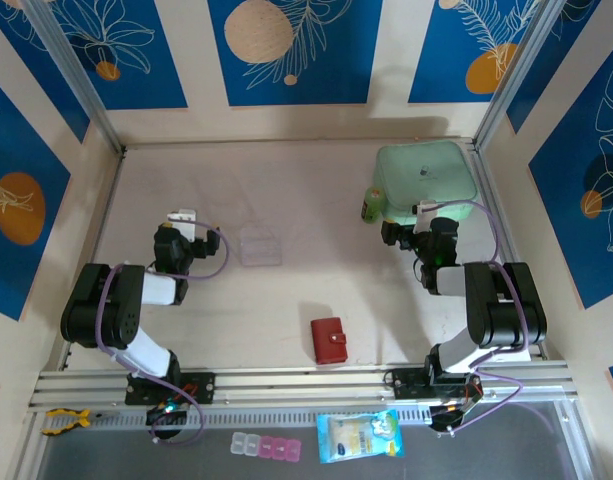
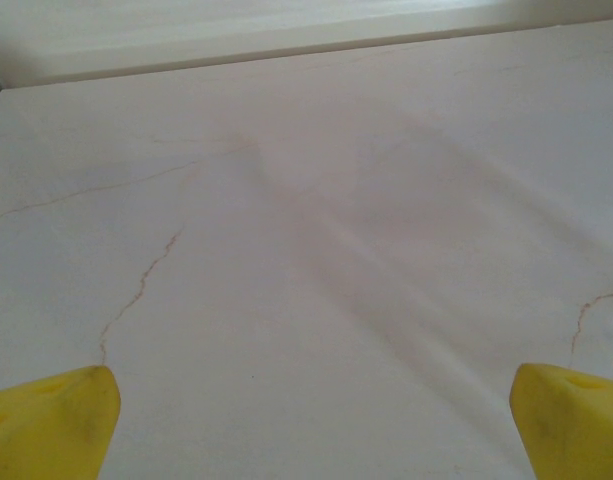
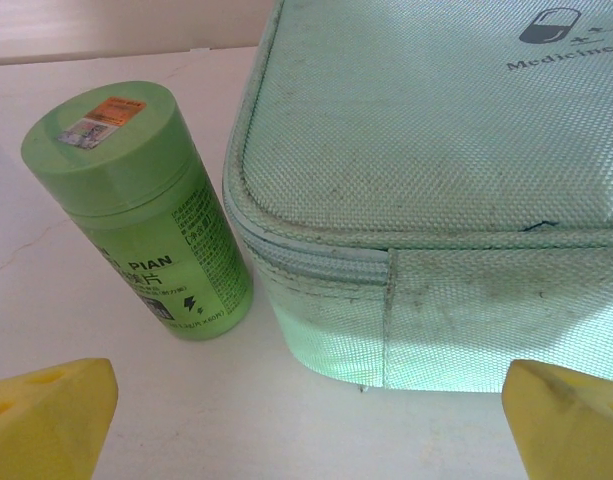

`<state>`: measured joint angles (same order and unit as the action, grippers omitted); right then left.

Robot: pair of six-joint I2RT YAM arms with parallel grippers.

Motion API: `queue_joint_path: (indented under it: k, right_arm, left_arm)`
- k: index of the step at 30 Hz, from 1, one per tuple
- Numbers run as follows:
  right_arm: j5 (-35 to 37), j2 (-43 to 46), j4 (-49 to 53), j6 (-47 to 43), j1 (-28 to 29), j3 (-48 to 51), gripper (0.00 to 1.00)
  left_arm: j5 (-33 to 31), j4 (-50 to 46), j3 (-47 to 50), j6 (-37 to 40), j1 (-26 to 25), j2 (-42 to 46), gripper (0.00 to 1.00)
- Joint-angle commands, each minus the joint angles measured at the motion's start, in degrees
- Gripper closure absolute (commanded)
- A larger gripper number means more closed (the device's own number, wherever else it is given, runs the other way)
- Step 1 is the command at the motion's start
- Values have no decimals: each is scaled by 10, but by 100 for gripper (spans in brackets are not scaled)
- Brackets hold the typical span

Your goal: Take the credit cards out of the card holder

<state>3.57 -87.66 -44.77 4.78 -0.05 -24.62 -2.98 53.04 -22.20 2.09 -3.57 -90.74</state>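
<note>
The card holder [image 1: 329,340], a small red wallet, lies folded shut with its snap tab on the right, on the table between the two arm bases. The credit cards are hidden from view. My left gripper [image 1: 181,222] hovers over bare table at the far left, well away from the wallet. Its yellow fingertips [image 2: 56,420] stand wide apart, so the left gripper [image 2: 311,425] is open and holds nothing. My right gripper [image 1: 422,214] is at the back right, up against the mint-green case. Its fingertips [image 3: 46,415] are spread too, and the right gripper [image 3: 311,425] is open and holds nothing.
A mint-green zip case [image 1: 426,180] [image 3: 436,200] sits at the back right with a green bottle [image 1: 372,206] [image 3: 146,210] upright at its left. A transparent plastic tray [image 1: 260,245] lies mid-table. Pill boxes [image 1: 266,446] and a packet [image 1: 359,436] lie beyond the front rail.
</note>
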Motion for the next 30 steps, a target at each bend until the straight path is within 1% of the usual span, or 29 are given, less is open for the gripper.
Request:
queue_joint_path:
  k: [1,7,11,14,16,19,20,22,25,30]
  right_arm:
    - [20,31,32,-1,11,-6,1]
    - [21,67,84,-6,18,-16,1]
    - [27,101,164,-7,28,-35,1]
    - [31,128,227,-7,40,-51,0]
    - [32,145,262,-4,51,-59,0]
    - [23,165,320,8,73,-80,2]
    - [23,170,341,4,86,-89,4]
    - [48,173,381,0,125,-109,4]
    - [57,168,423,11,167,-138,5]
    - [78,134,499,83,239,-204,8]
  left_arm:
    - [13,0,7,15,-6,19,0]
    - [-2,-21,8,13,-8,49,0]
    - [-18,-80,-6,15,-14,89,0]
    - [-37,-162,-31,8,-21,123,0]
    - [-54,-245,-61,-21,-23,147,0]
    - [-53,-356,-100,-61,-27,178,0]
    - [-49,-388,-112,-75,-29,187,0]
    - [-36,-440,-130,-93,-34,198,0]
    - [-9,-523,-165,-116,-37,214,0]
    - [20,-672,-235,-144,-37,238,0]
